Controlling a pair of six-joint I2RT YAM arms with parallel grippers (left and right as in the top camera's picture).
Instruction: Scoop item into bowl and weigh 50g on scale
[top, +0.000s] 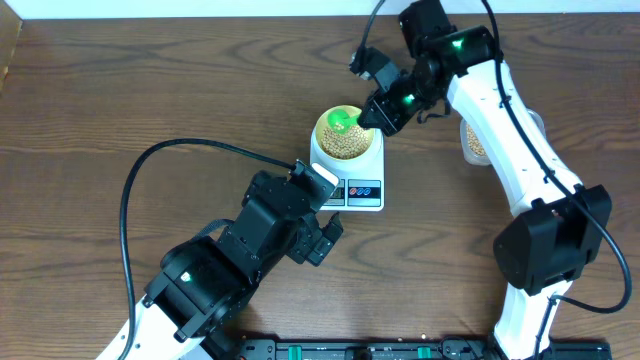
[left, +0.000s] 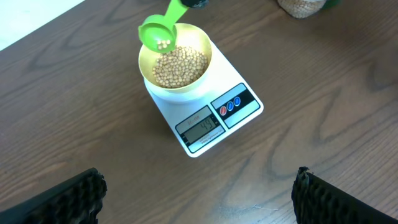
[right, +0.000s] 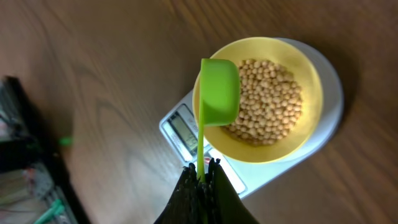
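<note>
The right tool (right: 202, 180) is clenched on the handle of a green scoop (right: 219, 92) that hangs over the bowl (right: 309, 74). This bowl holds the beans (right: 267, 102) and stands on the scale (right: 333, 99), in the middle of the counter (left: 74, 93). The left tool (left: 199, 198) is released, near the scale.

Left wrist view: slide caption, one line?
Green plastic scoop with a few small tan beans over the bean-filled pale yellow bowl on the white flat kitchen scale; open left gripper below.
</note>
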